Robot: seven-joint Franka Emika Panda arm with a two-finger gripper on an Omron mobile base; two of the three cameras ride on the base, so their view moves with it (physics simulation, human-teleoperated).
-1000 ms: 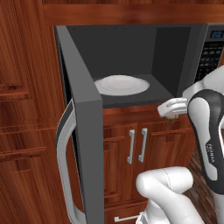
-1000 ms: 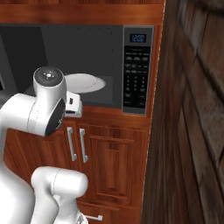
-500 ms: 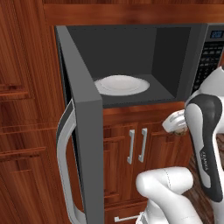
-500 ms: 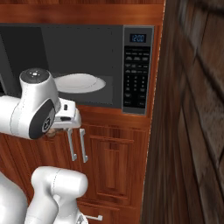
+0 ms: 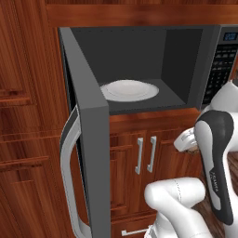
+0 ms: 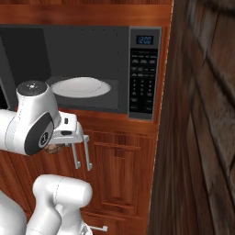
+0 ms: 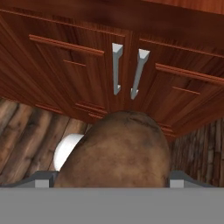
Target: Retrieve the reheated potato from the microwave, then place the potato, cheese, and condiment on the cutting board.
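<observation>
Fingers (image 7: 43,178) clamped around potato (image 7: 116,151), hand level below microwave (image 6: 142,73).

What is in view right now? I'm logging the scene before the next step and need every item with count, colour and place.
microwave: one, grey, built into the wood cabinetry, door swung open.
plate: one, white, on the microwave floor, nothing on it.
control panel: one, black with a lit clock, on the microwave's front beside the cavity.
cabinet doors: two, red-brown wood with silver handles, below the microwave.
wood wall: one, dark brown, along one side of the right base view.
potato: one, mottled brown, between the fingers, below microwave level in front of the cabinet doors.
gripper: one, white, closed on the potato.
</observation>
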